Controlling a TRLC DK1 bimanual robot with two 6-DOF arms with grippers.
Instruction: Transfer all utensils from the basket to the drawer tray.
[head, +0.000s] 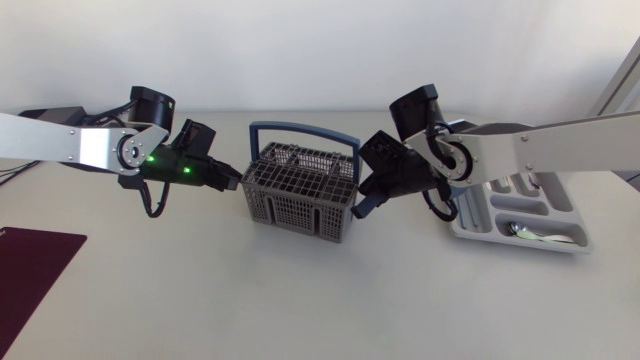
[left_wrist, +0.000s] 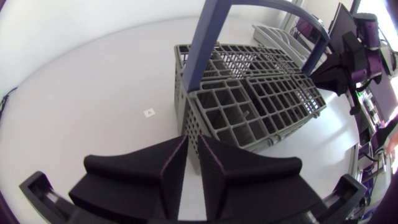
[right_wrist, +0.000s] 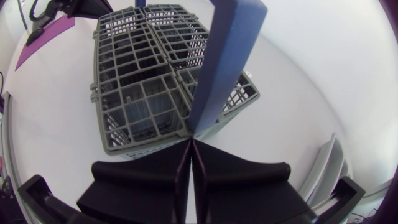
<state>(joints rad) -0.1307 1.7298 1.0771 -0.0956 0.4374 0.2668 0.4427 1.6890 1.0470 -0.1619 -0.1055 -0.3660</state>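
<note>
My left pincer (left_wrist: 193, 146) sits well above the table with the grey basket (left_wrist: 249, 106) at its tip, near corner first. I cannot tell whether it is apart or clamped on that corner. Its arm reaches in level from the side, wrist bent toward the basket. My right pincer (right_wrist: 191, 143) is pressed together, tip at the foot of the blue handle (right_wrist: 227, 56), which rises straight ahead of it. That arm angles down from its elbow. Behind the right pincer, past its wrist, lies the drawer tray (head: 578, 238) with a silver utensil (head: 520, 230) in it.
</note>
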